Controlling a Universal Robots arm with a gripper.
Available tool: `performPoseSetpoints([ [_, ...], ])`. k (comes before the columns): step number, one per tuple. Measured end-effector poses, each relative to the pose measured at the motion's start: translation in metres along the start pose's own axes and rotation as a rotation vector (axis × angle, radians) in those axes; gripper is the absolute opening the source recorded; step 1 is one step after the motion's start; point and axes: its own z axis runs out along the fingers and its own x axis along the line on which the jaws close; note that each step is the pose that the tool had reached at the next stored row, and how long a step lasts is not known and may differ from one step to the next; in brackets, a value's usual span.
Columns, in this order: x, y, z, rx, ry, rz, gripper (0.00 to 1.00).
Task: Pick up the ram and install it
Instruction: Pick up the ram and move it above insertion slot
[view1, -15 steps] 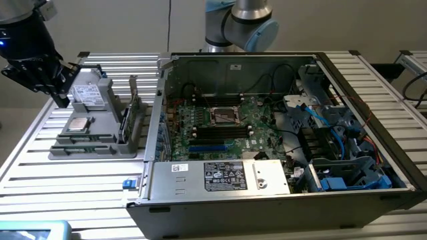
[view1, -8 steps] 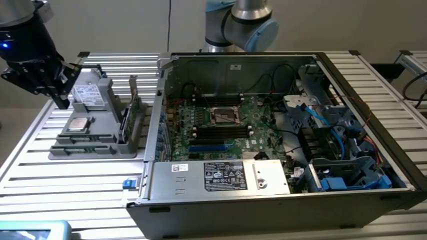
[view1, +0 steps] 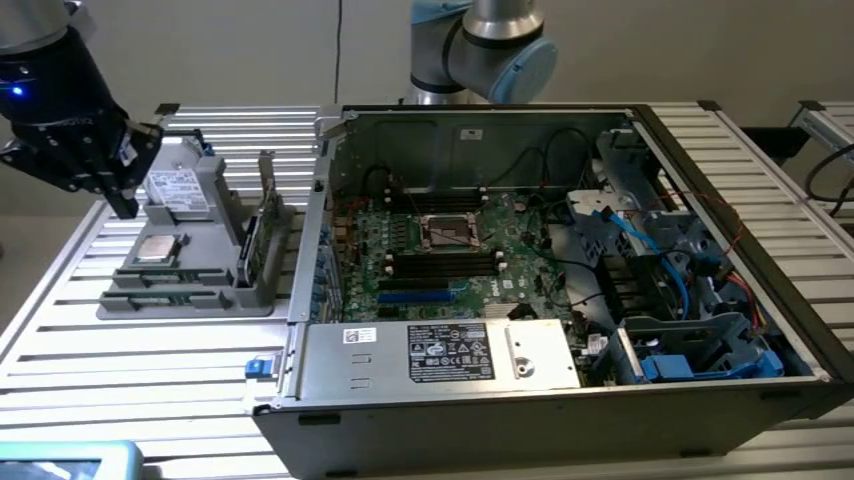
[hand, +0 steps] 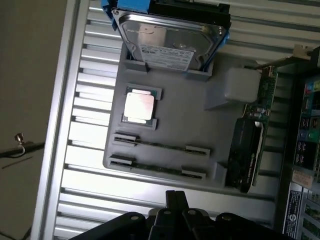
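Two thin ram sticks (hand: 160, 145) (hand: 157, 168) lie on edge in clips at the front of a grey holder tray (hand: 190, 125). In the exterior view the ram (view1: 171, 297) lies at the tray's (view1: 200, 290) near end. My black gripper (view1: 124, 208) hangs above the tray's near end at the exterior view's left. Its fingers (hand: 175, 202) are pressed together with nothing between them, well above the ram sticks. The motherboard (view1: 441, 250) with its black memory slots (view1: 443, 260) lies inside the open computer case.
The tray also holds a hard drive (hand: 170, 37), a square silver processor (hand: 139, 106) and an upright expansion card (hand: 250, 150). The open case (view1: 561, 370) with cables and drive cages stands at the exterior view's right. Everything rests on a slatted aluminium table (view1: 134, 380).
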Motion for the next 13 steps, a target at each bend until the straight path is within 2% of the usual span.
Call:
performPoseSetpoints([
  [13, 0.0000, 0.0000, 0.0002, 0.0020, 0.0021, -0.237, 0.11],
])
